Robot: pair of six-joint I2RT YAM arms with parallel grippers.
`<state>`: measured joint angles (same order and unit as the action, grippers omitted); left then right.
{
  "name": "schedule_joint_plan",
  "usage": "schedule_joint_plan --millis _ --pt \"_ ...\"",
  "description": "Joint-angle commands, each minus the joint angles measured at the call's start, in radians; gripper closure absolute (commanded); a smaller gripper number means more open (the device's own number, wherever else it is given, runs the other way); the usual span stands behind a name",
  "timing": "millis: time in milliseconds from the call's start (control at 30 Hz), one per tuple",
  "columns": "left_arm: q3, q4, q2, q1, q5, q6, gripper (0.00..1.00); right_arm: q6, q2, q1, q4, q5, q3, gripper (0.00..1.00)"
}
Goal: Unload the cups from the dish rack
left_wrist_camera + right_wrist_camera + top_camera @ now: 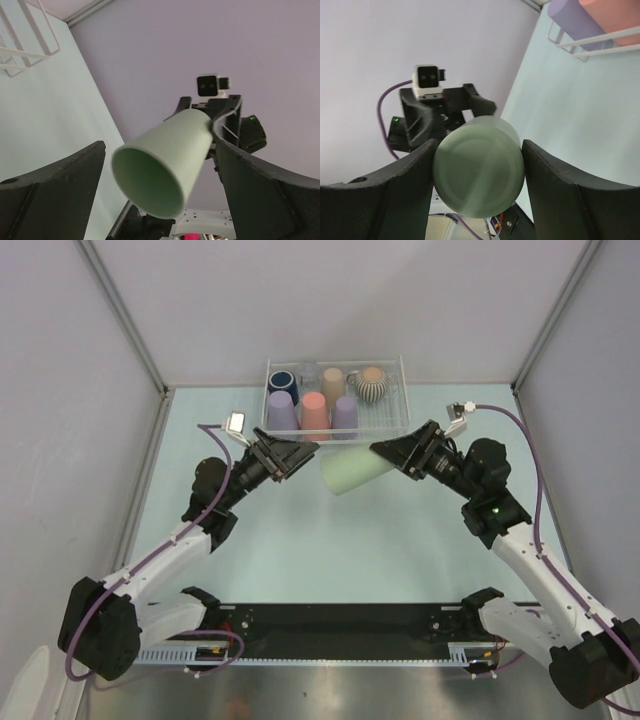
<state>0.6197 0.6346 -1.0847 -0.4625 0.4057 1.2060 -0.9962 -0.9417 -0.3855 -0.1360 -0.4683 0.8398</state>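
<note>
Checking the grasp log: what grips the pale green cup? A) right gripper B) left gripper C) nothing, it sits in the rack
A: the pale green cup's base sits pinched between the right gripper's fingers; the left gripper's fingers stand clear of its rim.

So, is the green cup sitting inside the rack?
No, the green cup lies sideways in front of the dish rack, clamped in the right hand.
</note>
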Motion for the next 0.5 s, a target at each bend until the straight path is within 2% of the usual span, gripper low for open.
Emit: schedule_joint_plan --millis 0,467 --pt "-0.028 0.116 0.052 -0.004 0.03 0.047 0.03 -0.024 0.0 -0.013 -0.066 0.046 -0.039 1.0" --pt "-0.031 0.131 0.048 -0.038 0.065 0.069 0.08 -0.036 -0.112 -0.07 -0.177 0.072 -0.03 1.0"
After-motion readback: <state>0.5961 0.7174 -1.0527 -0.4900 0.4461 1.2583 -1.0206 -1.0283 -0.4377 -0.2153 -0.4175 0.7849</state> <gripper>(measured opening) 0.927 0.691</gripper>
